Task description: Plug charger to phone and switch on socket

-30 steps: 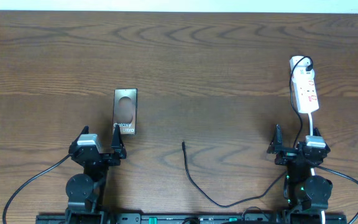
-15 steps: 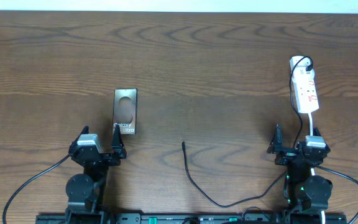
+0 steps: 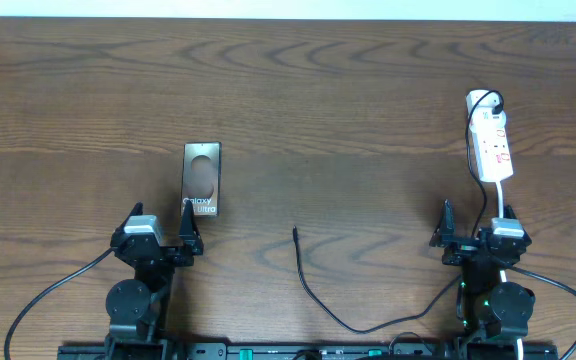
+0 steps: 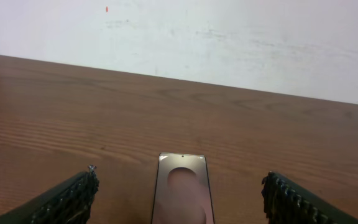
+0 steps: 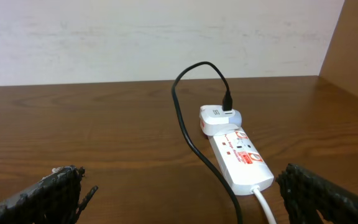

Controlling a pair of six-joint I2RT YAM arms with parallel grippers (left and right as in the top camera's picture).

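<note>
The phone lies flat on the table, brown-bronze with a dark oval and white lettering. It lies just beyond my open left gripper and shows between its fingers in the left wrist view. The charger cable curves across the near middle, its plug tip free on the wood. The white socket strip lies at the far right, also in the right wrist view, with the charger's adapter in its far end. My right gripper is open and empty, just short of the strip.
The strip's white cord runs back toward the right arm. The black cable loops from the adapter down past the strip. A pale wall lies past the table's far edge.
</note>
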